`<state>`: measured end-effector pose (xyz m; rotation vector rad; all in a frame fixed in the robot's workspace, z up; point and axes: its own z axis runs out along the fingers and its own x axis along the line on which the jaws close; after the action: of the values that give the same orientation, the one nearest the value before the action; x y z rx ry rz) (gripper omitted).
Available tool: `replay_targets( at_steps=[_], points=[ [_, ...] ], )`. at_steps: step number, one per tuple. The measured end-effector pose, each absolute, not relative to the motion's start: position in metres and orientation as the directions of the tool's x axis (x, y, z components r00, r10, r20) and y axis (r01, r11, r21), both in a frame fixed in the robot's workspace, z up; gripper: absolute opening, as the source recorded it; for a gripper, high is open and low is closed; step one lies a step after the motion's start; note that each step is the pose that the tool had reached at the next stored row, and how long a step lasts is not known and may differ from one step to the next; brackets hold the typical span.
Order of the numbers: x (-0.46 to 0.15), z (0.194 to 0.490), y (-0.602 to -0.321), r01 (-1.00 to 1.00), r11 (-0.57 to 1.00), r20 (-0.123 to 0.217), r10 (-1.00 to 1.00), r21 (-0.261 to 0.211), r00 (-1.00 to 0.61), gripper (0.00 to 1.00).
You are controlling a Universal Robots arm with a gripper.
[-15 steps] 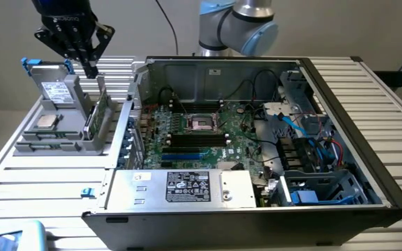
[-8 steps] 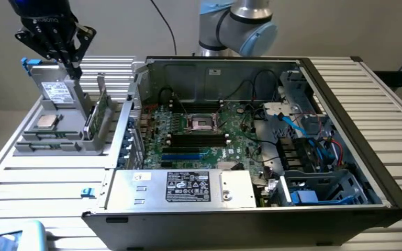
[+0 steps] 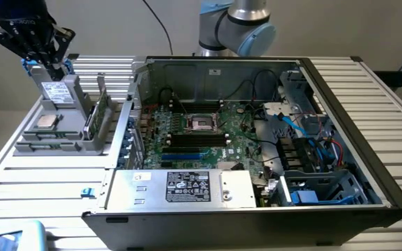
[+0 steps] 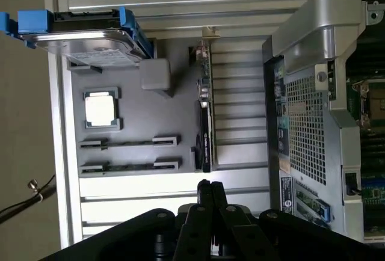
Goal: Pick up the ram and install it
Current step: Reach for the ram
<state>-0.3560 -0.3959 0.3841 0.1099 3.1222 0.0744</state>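
Slatted white tabletop [image 3: 40, 183] carries an open computer case [image 3: 368, 172]. Its silver power box [image 3: 180, 188] sits nearest, at the lower middle of the exterior view. Behind it lies the green main board [image 3: 243, 136] with its row of black memory slots [image 3: 197, 138]. On the exterior view's left, just beside the case, rests a gray tray [image 3: 47, 146]. The ram [image 3: 93, 117] stands on edge in this tray, near a square silver chip [image 3: 45, 121] and an upright hard drive [image 3: 58, 93] with blue rails. Farthest back, at the upper left of the frame, the black jaws hang over the tray, near the drive's top and apart from the ram. In the wrist view their tips meet, holding nothing.
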Motion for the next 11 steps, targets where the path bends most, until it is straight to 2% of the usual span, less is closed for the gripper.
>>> replay_targets(
  at_steps=[11],
  points=[
    [-0.406,0.378,-0.395,0.070,0.996,-0.015,0.071,0.048,-0.997,0.11]
  ],
)
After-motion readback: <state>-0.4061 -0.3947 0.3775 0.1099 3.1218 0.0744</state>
